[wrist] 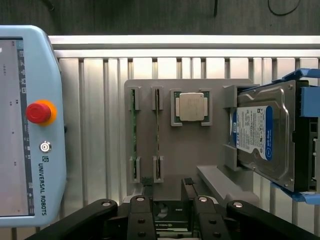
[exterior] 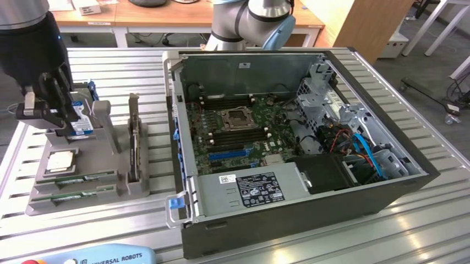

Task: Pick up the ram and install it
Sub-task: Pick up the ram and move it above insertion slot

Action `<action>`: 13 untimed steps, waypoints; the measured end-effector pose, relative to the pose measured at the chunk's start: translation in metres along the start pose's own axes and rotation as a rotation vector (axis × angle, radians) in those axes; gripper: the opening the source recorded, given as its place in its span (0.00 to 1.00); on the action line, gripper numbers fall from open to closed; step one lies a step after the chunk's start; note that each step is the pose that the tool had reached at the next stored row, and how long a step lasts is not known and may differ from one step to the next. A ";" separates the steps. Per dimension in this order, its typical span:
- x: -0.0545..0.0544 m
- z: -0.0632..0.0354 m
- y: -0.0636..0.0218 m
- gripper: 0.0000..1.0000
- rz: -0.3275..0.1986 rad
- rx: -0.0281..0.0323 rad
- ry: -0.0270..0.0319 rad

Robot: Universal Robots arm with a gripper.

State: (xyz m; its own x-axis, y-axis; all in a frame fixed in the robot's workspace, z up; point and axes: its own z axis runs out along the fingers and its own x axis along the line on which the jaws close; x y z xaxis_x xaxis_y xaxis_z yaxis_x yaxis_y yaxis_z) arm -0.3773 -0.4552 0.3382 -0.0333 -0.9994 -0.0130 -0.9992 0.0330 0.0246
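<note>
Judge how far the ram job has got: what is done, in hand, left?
Done: nothing visible; both ram sticks sit in slots of the holder. In hand: nothing; the open gripper hovers over the holder, by the hard drive. Left: lifting a stick and seating it in the open case.

Bright even light, glare on table slats (wrist: pixel 175 45)

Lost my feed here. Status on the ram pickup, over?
Hand open, empty, over holder. Ram in its slot, untouched. Nothing blocking it.
</note>
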 end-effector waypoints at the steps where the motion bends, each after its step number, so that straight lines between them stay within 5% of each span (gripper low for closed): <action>1: 0.000 0.0013 0.0000 0.36 0.000 0.0001 0.0000; 13: 0.000 0.0188 -0.0005 0.36 0.000 0.0000 0.0000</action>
State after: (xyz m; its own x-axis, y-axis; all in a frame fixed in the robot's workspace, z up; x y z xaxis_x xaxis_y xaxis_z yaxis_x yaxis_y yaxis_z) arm -0.3773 -0.4552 0.3194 -0.0333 -0.9994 -0.0130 -0.9992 0.0330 0.0245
